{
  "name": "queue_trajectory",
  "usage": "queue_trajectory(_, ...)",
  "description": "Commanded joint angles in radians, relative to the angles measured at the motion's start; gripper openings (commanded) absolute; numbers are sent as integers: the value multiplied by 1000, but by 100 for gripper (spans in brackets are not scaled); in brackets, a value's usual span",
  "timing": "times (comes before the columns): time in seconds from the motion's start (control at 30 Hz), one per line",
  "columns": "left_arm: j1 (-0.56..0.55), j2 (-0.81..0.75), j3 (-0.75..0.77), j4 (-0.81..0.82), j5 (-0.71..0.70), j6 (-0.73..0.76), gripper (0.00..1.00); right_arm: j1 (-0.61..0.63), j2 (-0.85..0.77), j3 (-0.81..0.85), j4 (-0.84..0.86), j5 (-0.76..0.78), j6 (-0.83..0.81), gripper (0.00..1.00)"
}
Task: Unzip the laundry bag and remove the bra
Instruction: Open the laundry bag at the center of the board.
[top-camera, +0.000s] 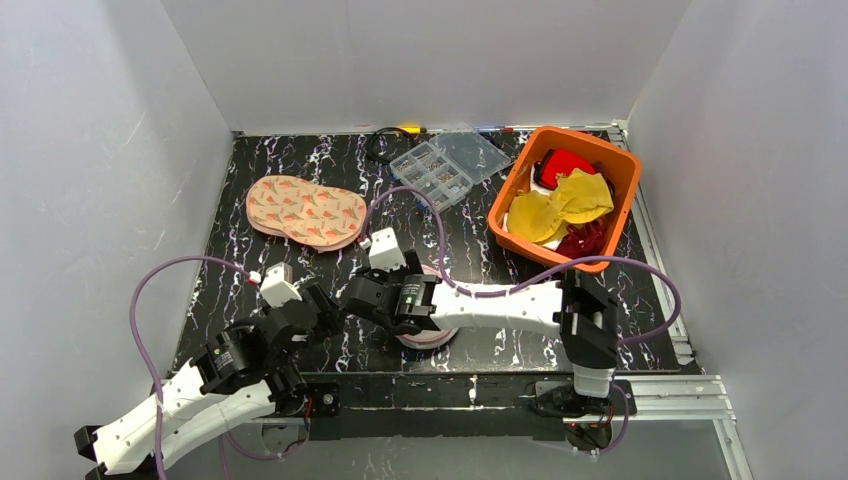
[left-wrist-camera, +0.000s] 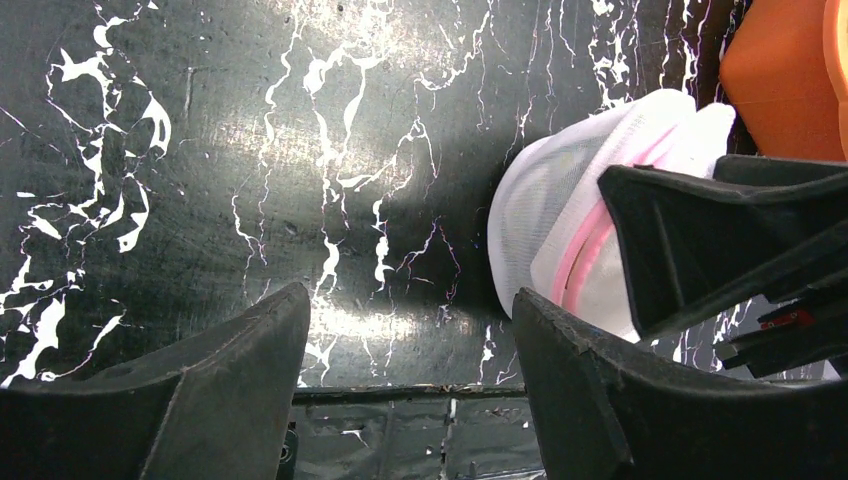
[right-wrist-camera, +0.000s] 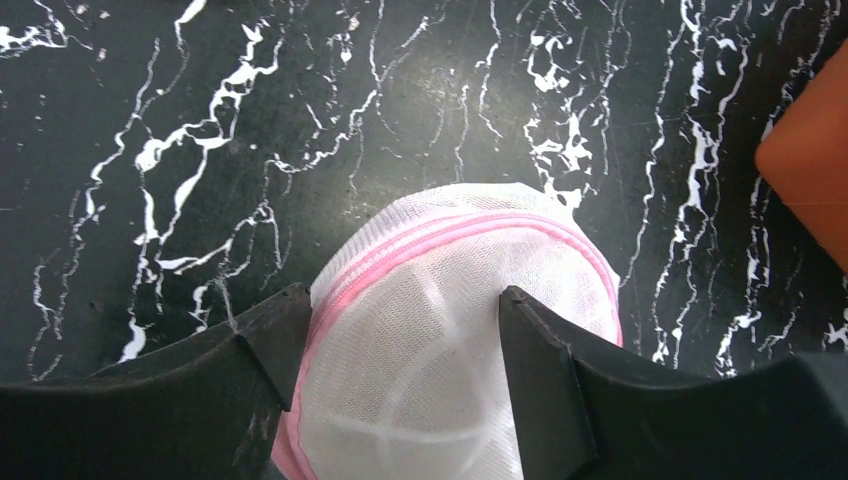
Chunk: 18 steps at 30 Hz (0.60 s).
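The laundry bag (right-wrist-camera: 450, 330), a round white mesh pod with a pink zip rim, lies on the black marble table near the front edge. My right gripper (right-wrist-camera: 402, 300) hangs open just over it, the left fingertip by the pink rim and the right one above the ribbed mesh face. In the top view the bag (top-camera: 427, 338) peeks out under the right gripper (top-camera: 400, 315). My left gripper (left-wrist-camera: 410, 295) is open and empty to the bag's left (left-wrist-camera: 560, 230), and it also shows in the top view (top-camera: 318, 305). The bra is not visible through the mesh.
An orange bin (top-camera: 520, 175) of yellow and red cloths stands at the back right. A clear compartment box (top-camera: 448, 162) sits at the back middle, and a flat peach patterned pad (top-camera: 305, 210) at the back left. The table's front edge (left-wrist-camera: 420, 390) runs just below the left fingers.
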Motion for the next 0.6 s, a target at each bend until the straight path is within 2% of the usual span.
queue_trajectory(0.0, 4, -9, -8, -26, -37, -20, 72, 20, -92, -53, -16, 72, 27, 73)
queue_trajectory(0.07, 4, -7, -10, -19, -37, -20, 73, 25, -117, -75, -14, 69, 28, 65)
queue_trajectory(0.2, 3, 17, -8, 4, -28, -17, 73, 26, -157, -103, -22, 63, 32, 44)
queue_trajectory(0.23, 4, 25, -6, 9, -25, -16, 73, 26, -166, -109, -23, 63, 35, 42)
queue_trajectory(0.4, 4, 76, 3, 70, -4, 18, 74, 26, -239, -157, -13, 44, 42, 35)
queue_trajectory(0.57, 4, 153, 37, 136, 11, 62, 75, 28, -297, -202, 23, -6, 13, 35)
